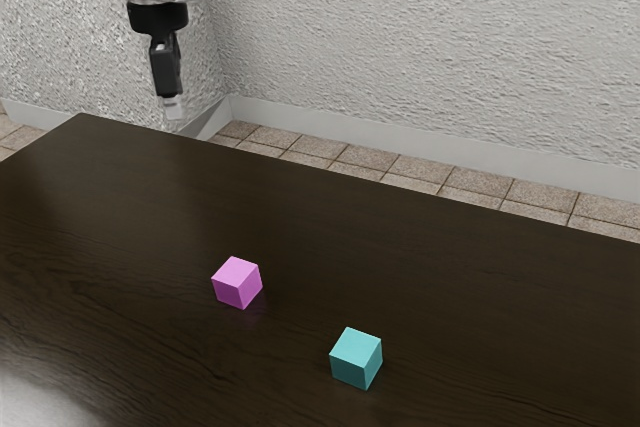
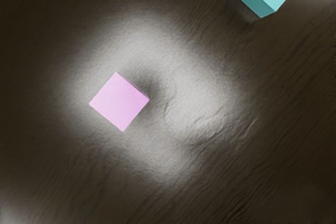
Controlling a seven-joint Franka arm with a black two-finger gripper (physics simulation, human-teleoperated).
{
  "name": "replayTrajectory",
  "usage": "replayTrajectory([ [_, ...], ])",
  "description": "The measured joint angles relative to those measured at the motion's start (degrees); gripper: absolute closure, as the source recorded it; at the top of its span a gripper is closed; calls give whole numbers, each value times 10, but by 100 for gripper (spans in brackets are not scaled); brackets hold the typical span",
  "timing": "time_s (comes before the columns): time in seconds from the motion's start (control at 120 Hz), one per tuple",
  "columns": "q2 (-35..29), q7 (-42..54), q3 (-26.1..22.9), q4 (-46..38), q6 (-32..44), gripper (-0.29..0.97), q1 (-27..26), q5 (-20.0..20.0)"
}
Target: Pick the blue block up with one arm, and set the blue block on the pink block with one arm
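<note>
Currently the gripper is hovering high over the table; spread or pressed together, I cannot tell. Blue block is sitting near pink block, not touching. Aligning squarely with its flat faces before descending seems best.

On the dark, wood-grained surface: a pink block near the middle, flat on one face. Toward the exterior view's right and nearer the camera, apart from it, a blue block, also flat.
</note>
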Motion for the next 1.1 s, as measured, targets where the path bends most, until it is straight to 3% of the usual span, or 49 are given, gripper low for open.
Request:
replayTrajectory([
  [0.333, 0, 23, 1, 0, 0, 0, 5, -5],
  [0.492, -58, 32, -51, 78, -16, 0, 53, 25],
  [0.55, -63, 36, -94, 38, -21, 0, 20, 35],
  [0.608, -66, 50, -132, -13, -23, 0, -55, 45],
  [0.667, -69, 78, -145, -61, -20, 0, -125, 32],
  [0.708, -99, 99, -142, -104, -15, 0, -132, 17],
  [0.767, -168, 128, -130, -168, 1, 0, -90, -20],
  [0.792, -217, 144, -133, -218, 17, 0, -48, -56],
  [0.842, -276, 180, -182, -293, 46, 0, 42, -123],
  [0.875, -269, 202, -232, -311, 62, 0, 99, -152],
  [0.933, -204, 237, -297, -310, 85, 0, 172, -191],
  [1.008, -193, 270, -379, -305, 133, 0, 201, -172],
  [1.1, -193, 302, -439, -325, 211, 0, 208, -142],
])
